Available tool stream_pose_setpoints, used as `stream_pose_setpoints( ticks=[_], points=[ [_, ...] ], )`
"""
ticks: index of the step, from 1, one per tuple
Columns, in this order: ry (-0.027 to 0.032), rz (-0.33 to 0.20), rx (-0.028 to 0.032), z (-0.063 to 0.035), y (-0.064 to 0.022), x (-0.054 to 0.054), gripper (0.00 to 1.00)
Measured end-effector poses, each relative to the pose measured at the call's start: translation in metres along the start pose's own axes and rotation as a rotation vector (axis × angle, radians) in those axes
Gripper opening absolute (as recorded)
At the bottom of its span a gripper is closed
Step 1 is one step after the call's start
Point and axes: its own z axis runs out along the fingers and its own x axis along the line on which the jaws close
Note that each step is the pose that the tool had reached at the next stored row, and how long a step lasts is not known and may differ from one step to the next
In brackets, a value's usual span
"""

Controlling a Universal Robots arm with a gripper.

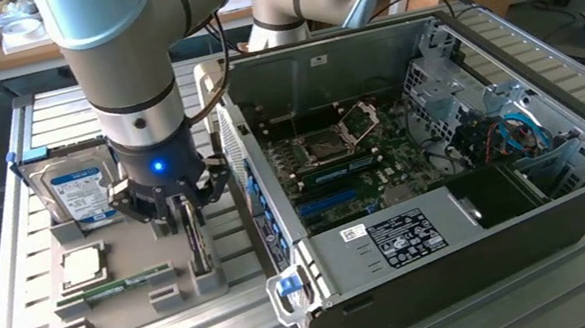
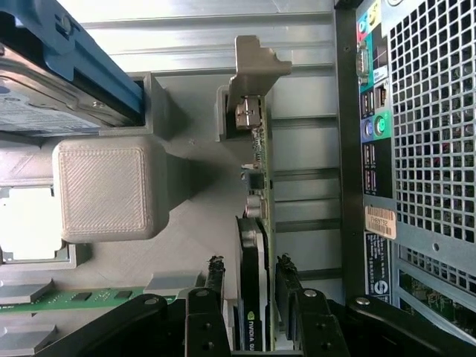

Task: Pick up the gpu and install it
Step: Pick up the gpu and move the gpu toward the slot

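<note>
Gripper [image 2: 249,271] loosely straddles the upright gpu [image 2: 262,186], green board, black face.

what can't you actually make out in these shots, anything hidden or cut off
Exterior view: the gpu is mostly hidden behind the gripper, face unseen.
Wrist view: the gpu shows edge-on, one end cut off by the picture's edge.
Exterior view: the hard drive has its edge toward the view's right covered by the arm.
Exterior view: print on the case sticker is too small to read.
</note>
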Motion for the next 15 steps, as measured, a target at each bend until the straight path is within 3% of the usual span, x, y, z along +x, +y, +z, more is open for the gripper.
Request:
stream_pose_setpoints(
  ticks=[15],
  points=[
    [-0.0002,0.0,0.0004,0.0031,0.0001,-0.0009,0.42]
  ],
)
